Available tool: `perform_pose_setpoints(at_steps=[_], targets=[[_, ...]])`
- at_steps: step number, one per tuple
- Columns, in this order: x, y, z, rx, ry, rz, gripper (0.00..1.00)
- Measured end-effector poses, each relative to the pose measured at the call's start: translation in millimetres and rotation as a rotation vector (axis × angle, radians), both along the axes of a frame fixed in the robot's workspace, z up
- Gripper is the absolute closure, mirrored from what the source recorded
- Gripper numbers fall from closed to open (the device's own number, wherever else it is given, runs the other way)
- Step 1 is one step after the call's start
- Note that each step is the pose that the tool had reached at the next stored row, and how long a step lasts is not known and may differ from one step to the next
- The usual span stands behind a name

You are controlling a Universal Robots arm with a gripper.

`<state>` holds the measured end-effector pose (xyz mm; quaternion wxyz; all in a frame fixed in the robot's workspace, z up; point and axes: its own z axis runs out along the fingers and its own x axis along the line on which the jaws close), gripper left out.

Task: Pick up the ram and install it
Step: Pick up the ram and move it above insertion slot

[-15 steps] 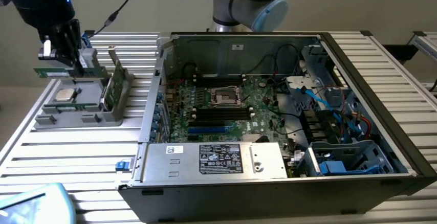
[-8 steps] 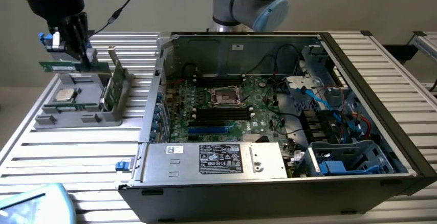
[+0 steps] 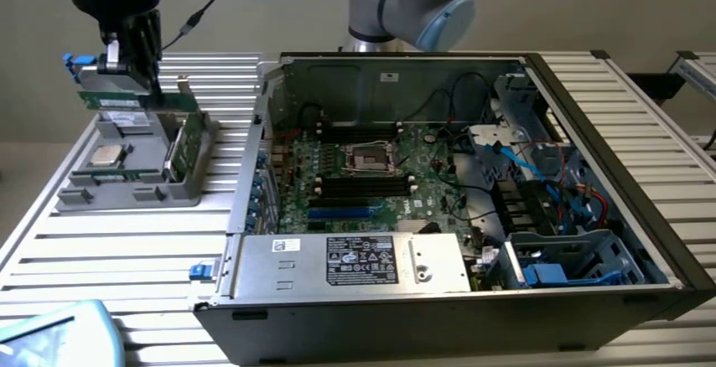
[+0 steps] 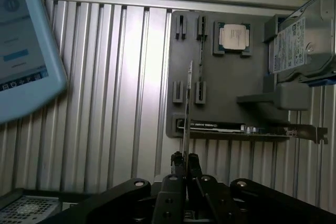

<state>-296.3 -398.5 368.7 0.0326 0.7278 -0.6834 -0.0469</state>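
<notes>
Green ram (image 3: 110, 97) was clamped lengthwise in the gripper (image 3: 129, 85), whose jaws were clenched on the stick's upper edge. In the exterior view it hung directly below the gripper and above the grey tray (image 3: 79, 195); whether it touched the tray could not be told. Under the gripper and slightly toward the exterior view's right, a wider green card (image 3: 184, 145) stood on edge in the tray. A silver processor chip (image 3: 106, 155) lay flat in a pocket lower down. The open computer case (image 3: 626, 241) sat well apart from the gripper on the exterior view's right, with the motherboard (image 3: 370, 174) exposed and the power supply (image 3: 347, 260) along its near wall. In the wrist view the ram (image 4: 187, 106) appeared edge-on as a thin strip running straight out from between the closed fingertips (image 4: 178, 157) of the gripper (image 4: 186, 157), over the tray (image 4: 226, 93). Beyond the gripper lay the processor chip (image 4: 233, 37), and just past the fingertips the wider card (image 4: 247, 128) lay across the tray edge. A hard drive (image 4: 302, 40) stood at the tray's far corner. A tablet screen (image 4: 21, 40) sat off to the other side, well apart.
</notes>
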Motion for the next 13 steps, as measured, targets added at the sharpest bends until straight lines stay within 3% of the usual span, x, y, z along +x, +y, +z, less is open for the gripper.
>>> perform_pose_setpoints(at_steps=[13], targets=[[35.5, -3.8, 46.5, 0.0039, 0.006, 0.008, 0.86]])
